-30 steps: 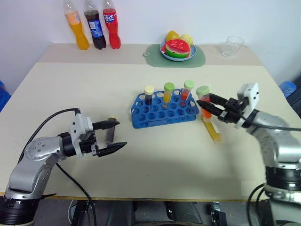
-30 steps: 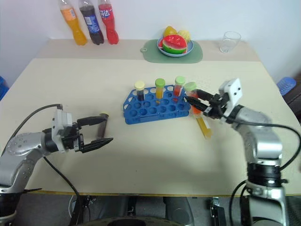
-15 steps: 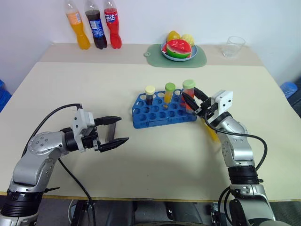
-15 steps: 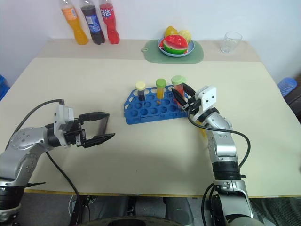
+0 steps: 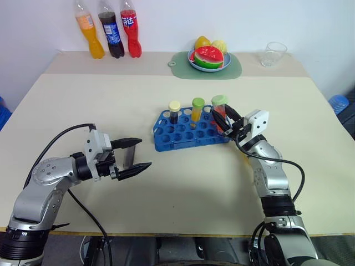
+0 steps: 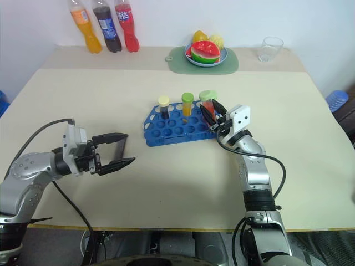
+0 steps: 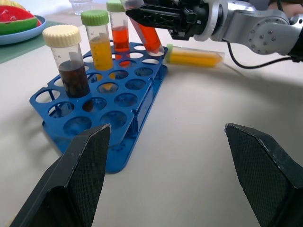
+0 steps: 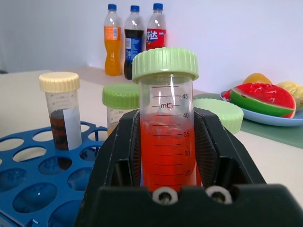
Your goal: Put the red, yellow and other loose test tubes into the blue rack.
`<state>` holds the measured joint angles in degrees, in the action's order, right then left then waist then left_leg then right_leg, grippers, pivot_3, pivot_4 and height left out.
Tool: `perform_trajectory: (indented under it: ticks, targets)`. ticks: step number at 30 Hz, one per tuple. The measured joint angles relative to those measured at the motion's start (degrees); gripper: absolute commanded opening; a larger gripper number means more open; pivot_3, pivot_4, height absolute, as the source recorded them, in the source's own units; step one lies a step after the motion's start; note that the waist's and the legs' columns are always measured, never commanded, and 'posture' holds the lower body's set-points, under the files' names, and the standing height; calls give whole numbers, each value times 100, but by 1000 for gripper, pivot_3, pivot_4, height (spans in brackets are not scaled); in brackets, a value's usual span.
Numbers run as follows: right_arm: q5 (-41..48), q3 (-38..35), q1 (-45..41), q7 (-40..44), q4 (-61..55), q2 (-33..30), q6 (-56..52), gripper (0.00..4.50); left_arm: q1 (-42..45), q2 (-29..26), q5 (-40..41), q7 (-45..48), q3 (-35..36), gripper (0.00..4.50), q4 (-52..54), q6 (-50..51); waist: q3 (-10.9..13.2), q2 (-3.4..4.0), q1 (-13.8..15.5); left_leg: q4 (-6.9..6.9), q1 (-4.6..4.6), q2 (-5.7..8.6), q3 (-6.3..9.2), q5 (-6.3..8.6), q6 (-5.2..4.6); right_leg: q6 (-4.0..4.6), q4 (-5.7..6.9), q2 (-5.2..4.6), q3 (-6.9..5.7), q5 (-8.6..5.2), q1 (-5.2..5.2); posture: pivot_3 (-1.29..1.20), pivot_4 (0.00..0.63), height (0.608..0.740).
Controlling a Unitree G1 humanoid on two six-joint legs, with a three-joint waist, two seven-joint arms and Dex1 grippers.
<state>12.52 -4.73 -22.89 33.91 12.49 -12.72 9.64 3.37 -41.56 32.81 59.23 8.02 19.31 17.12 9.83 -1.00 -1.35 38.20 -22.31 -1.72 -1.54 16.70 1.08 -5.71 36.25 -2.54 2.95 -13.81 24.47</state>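
Gripping a clear, green-capped test tube of orange-red liquid (image 8: 164,142), the right gripper (image 5: 226,120) has its two black fingers clamped on the tube's body and holds it tilted over the right end of the bright blue plastic rack with its grid of round holes (image 5: 186,136). The risk, as I judge it, is that tilt: a tube lowered at a slant could catch its tip on a hole's rim, nudge the light rack, or knock the red tube (image 7: 120,33) standing just beside it. Three capped tubes stand upright in the rack's back row: a cream-capped one with dark brown liquid (image 5: 175,111), a green-capped yellow one (image 5: 197,109) and the red one. One more yellow tube with a green cap (image 7: 193,56) lies flat on the pale tabletop (image 5: 183,183) just beside the rack's right end. The left gripper (image 5: 133,155) hovers, fingers wide apart and empty, over the table to the rack's left.
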Motion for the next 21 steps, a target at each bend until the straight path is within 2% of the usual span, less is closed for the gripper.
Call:
perform_trajectory:
  ticks: [9,21]
  targets:
    - [-12,-14,-119,-191,552,128,614,1633,-2,0,33,-86,0,3999,27,24,0,0,-14,0,1,0,0,0,0,0,1,-2,0,0,-1,0,150,740]
    - [238,-82,371,-136,110,-43,825,1633,-20,2,37,-102,0,3999,105,100,-1,-2,58,1,0,3,3,0,0,1,-1,-7,-1,0,-6,0,150,740]
